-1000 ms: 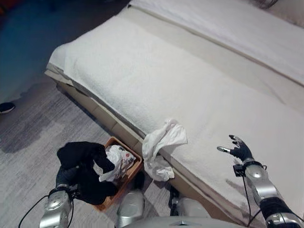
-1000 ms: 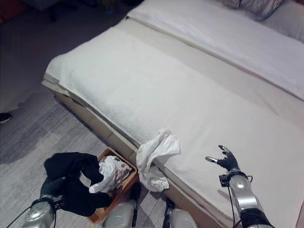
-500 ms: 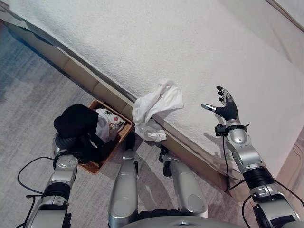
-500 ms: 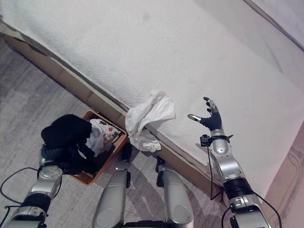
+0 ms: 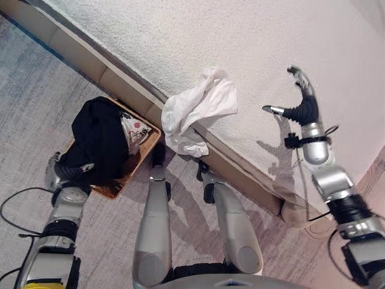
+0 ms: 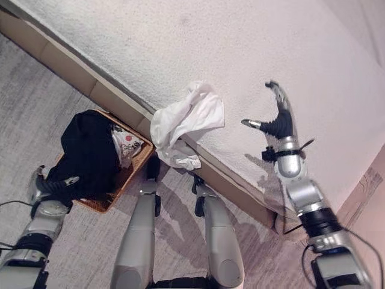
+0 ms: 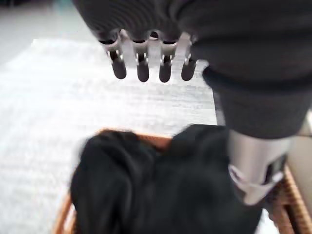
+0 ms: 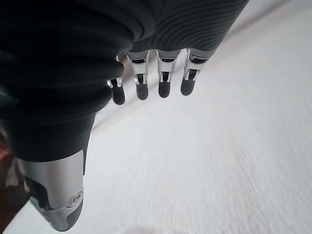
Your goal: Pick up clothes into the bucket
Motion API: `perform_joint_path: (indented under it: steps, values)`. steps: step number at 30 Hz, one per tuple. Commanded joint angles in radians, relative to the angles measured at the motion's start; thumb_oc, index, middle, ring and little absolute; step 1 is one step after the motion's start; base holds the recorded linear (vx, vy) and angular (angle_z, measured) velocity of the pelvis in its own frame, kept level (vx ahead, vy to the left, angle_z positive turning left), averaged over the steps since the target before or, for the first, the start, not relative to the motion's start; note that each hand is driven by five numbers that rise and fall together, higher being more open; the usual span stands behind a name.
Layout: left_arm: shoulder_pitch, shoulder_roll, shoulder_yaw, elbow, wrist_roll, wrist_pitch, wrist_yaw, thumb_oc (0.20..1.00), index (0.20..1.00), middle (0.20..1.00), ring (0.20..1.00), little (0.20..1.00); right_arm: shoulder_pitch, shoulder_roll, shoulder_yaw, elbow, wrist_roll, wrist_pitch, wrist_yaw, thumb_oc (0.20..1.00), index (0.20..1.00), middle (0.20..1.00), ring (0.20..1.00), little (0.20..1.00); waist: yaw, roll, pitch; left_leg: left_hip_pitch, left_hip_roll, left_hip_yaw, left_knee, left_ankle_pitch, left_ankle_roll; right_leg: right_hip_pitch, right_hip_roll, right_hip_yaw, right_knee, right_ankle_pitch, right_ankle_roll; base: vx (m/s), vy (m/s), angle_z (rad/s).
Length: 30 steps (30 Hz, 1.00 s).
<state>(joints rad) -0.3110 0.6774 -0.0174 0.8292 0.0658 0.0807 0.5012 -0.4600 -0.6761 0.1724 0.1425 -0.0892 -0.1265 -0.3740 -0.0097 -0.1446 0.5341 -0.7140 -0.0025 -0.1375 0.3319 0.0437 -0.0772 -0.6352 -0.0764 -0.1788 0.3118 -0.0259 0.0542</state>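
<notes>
Nearest, the left hand (image 5: 60,174) hangs with straight fingers, gripping nothing, over the black garment (image 5: 99,141) heaped in the brown woven wicker basket (image 5: 147,144) on the floor. Just beyond the basket, the crumpled white cloth (image 5: 198,108) droops over the edge of the white-covered bed (image 5: 180,36) — long axis running off the edge towards the basket. Past the cloth, on its far side from the basket, the right hand (image 5: 299,108) hovers spread and empty — the nearer hand, I judge.
</notes>
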Motion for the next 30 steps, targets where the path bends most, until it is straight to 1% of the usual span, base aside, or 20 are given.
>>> perform_joint_path:
  steps: [1, 7, 10, 12, 15, 16, 17, 19, 22, 24, 28, 30]
  values:
    - [0.022, 0.032, 0.027, 0.01, 0.043, 0.013, -0.002, 1.0, 1.0, 1.0, 1.0, 1.0, -0.011, -0.038, 0.028, -0.054, -0.086, 0.003, -0.014, 1.0, 1.0, 1.0, 1.0, 1.0, 0.0, -0.019, -0.014, -0.027, -0.037, 0.027, 0.08, -0.062, 0.066, -0.008, -0.038, 0.024, -0.052, 0.084, 0.054, 0.0, 0.0, 0.0]
    - [0.042, 0.011, -0.015, -0.009, 0.113, 0.031, -0.022, 1.0, 1.0, 1.0, 1.0, 1.0, -0.065, -0.038, 0.081, -0.019, -0.115, 0.013, 0.003, 1.0, 1.0, 1.0, 1.0, 1.0, 0.012, -0.008, -0.014, -0.027, -0.043, 0.026, 0.068, -0.061, 0.066, -0.01, -0.039, 0.023, -0.061, 0.085, 0.052, 0.0, 0.0, 0.0]
    - [0.046, -0.01, -0.017, -0.003, 0.099, 0.027, -0.022, 1.0, 1.0, 1.0, 1.0, 1.0, -0.089, -0.037, 0.105, -0.002, -0.125, 0.022, 0.011, 1.0, 1.0, 1.0, 1.0, 1.0, 0.016, -0.004, -0.014, -0.026, -0.045, 0.028, 0.06, -0.058, 0.066, -0.009, -0.04, 0.024, -0.065, 0.087, 0.052, 0.0, 0.0, 0.0]
    - [0.066, -0.043, -0.005, -0.012, 0.055, 0.006, -0.006, 1.0, 1.0, 1.0, 1.0, 1.0, -0.108, -0.041, 0.128, 0.017, -0.158, 0.032, 0.011, 1.0, 1.0, 1.0, 1.0, 1.0, 0.022, 0.001, -0.014, -0.025, -0.047, 0.028, 0.053, -0.057, 0.066, -0.011, -0.041, 0.023, -0.066, 0.087, 0.05, 0.0, 0.0, 0.0]
    - [0.11, -0.107, 0.013, -0.071, -0.034, -0.048, 0.032, 1.0, 1.0, 1.0, 1.0, 1.0, -0.149, -0.066, 0.174, 0.062, -0.23, 0.058, 0.015, 1.0, 1.0, 1.0, 1.0, 1.0, 0.034, 0.011, -0.014, -0.021, -0.052, 0.026, 0.047, -0.057, 0.066, -0.011, -0.043, 0.022, -0.065, 0.084, 0.05, 0.0, 0.0, 0.0]
    - [0.146, -0.151, 0.008, -0.119, -0.084, -0.088, 0.038, 1.0, 1.0, 1.0, 1.0, 1.0, -0.19, -0.089, 0.218, 0.12, -0.281, 0.084, 0.024, 1.0, 1.0, 1.0, 1.0, 1.0, 0.047, 0.023, -0.014, -0.023, -0.058, 0.025, 0.047, -0.057, 0.066, -0.016, -0.047, 0.023, -0.057, 0.08, 0.049, 0.0, 0.0, 0.0]
    - [0.161, -0.167, -0.002, -0.151, -0.093, -0.106, 0.035, 1.0, 1.0, 1.0, 1.0, 1.0, -0.216, -0.101, 0.242, 0.153, -0.307, 0.094, 0.024, 1.0, 1.0, 1.0, 1.0, 1.0, 0.053, 0.03, -0.014, -0.027, -0.062, 0.024, 0.049, -0.056, 0.066, -0.02, -0.05, 0.022, -0.049, 0.077, 0.047, 0.0, 0.0, 0.0]
    - [0.177, -0.184, -0.008, -0.163, -0.1, -0.111, 0.032, 1.0, 1.0, 1.0, 1.0, 1.0, -0.239, -0.107, 0.26, 0.185, -0.325, 0.101, 0.021, 1.0, 1.0, 1.0, 1.0, 1.0, 0.055, 0.037, -0.014, -0.032, -0.065, 0.024, 0.053, -0.058, 0.067, -0.026, -0.052, 0.024, -0.039, 0.073, 0.046, 0.0, 0.0, 0.0]
    - [0.221, -0.226, -0.046, -0.246, -0.125, -0.139, 0.02, 1.0, 1.0, 1.0, 1.0, 1.0, -0.304, -0.115, 0.311, 0.285, -0.378, 0.132, 0.021, 1.0, 1.0, 1.0, 1.0, 1.0, 0.074, 0.062, -0.014, -0.055, -0.081, 0.022, 0.071, -0.061, 0.07, -0.055, -0.061, 0.027, 0.0, 0.055, 0.041, -0.01, -0.031, 0.06]
    - [0.235, -0.248, -0.08, -0.265, -0.143, -0.155, 0.003, 1.0, 1.0, 1.0, 1.0, 1.0, -0.356, -0.106, 0.352, 0.372, -0.405, 0.15, 0.014, 1.0, 1.0, 1.0, 1.0, 1.0, 0.086, 0.082, -0.014, -0.076, -0.091, 0.017, 0.088, -0.064, 0.074, -0.082, -0.067, 0.026, 0.039, 0.039, 0.034, -0.01, -0.034, 0.16]
    - [0.245, -0.262, -0.159, -0.291, -0.15, -0.169, -0.035, 1.0, 1.0, 1.0, 1.0, 1.0, -0.472, -0.087, 0.434, 0.521, -0.432, 0.177, 0.009, 1.0, 1.0, 1.0, 1.0, 1.0, 0.107, 0.115, -0.014, -0.12, -0.105, 0.007, 0.12, -0.064, 0.076, -0.137, -0.079, 0.026, 0.106, 0.015, 0.025, -0.01, -0.044, 0.16]
    - [0.24, -0.269, -0.187, -0.281, -0.165, -0.175, -0.054, 1.0, 1.0, 1.0, 1.0, 1.0, -0.526, -0.076, 0.475, 0.589, -0.435, 0.181, 0.009, 1.0, 1.0, 1.0, 1.0, 1.0, 0.112, 0.128, -0.014, -0.139, -0.11, 0.001, 0.128, -0.062, 0.074, -0.16, -0.085, 0.024, 0.13, 0.007, 0.021, -0.01, -0.044, 0.17]
